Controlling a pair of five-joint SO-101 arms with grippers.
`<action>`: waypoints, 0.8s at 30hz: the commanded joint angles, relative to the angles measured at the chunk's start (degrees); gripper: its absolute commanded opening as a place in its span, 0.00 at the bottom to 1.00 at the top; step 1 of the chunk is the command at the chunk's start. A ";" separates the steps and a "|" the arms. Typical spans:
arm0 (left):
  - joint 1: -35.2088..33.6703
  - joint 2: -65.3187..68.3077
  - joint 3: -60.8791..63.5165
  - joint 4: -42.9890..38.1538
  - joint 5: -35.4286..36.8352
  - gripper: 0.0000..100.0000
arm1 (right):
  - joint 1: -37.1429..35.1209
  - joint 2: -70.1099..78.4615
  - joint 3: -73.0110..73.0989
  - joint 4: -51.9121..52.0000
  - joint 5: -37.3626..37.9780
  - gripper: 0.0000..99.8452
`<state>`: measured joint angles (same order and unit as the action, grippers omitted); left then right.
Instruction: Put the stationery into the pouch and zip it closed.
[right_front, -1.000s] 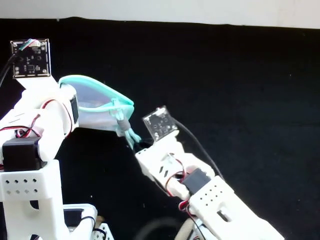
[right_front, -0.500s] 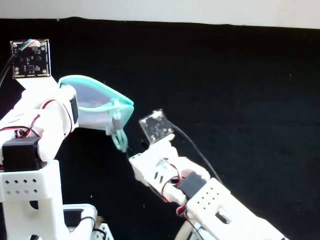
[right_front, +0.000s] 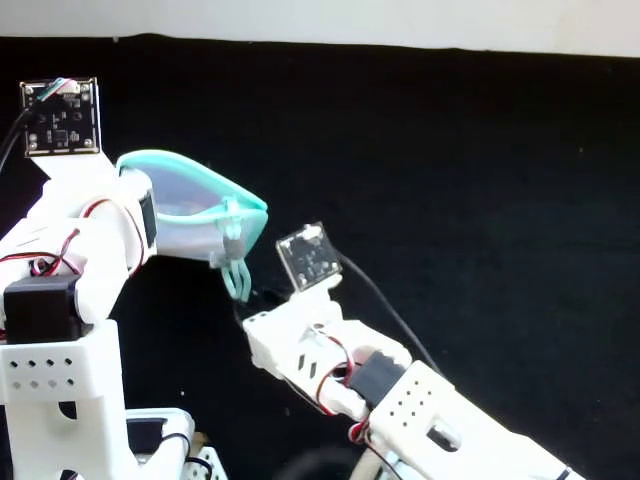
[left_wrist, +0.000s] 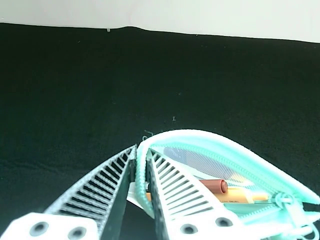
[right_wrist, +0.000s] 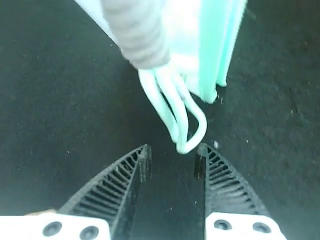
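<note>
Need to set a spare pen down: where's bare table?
Bare black cloth lies past the right arm, up to the white wall. Crowded: by the left arm, where the pouch, its pull loop and the right tool cluster.

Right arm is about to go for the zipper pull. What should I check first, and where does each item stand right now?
1. Left gripper clamped on the pouch rim: ok.
2. Stationery inside: ok, pens lie in the pouch.
3. Right gripper open: ok.
4. Pull cord lined up with the gap between the right fingers: ok.
5. Cord far enough between the fingers for a firm grip: not ok, only the end of its loop reaches the tips.
6. Pouch mouth shut: not ok, it gapes open.
</note>
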<state>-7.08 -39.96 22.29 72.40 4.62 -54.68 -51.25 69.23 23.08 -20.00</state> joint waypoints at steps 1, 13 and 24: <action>1.63 1.98 2.59 -0.09 -0.18 0.01 | -0.13 -0.66 -0.75 -1.54 7.30 0.16; 1.71 1.89 2.51 -0.09 -0.18 0.01 | -0.22 -0.66 -0.48 -1.54 8.35 0.16; 1.54 1.54 2.33 -0.18 -0.18 0.01 | -0.13 -0.04 0.57 -1.54 8.62 0.16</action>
<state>-7.08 -39.96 22.29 72.31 4.62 -54.68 -51.25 70.11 22.55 -12.00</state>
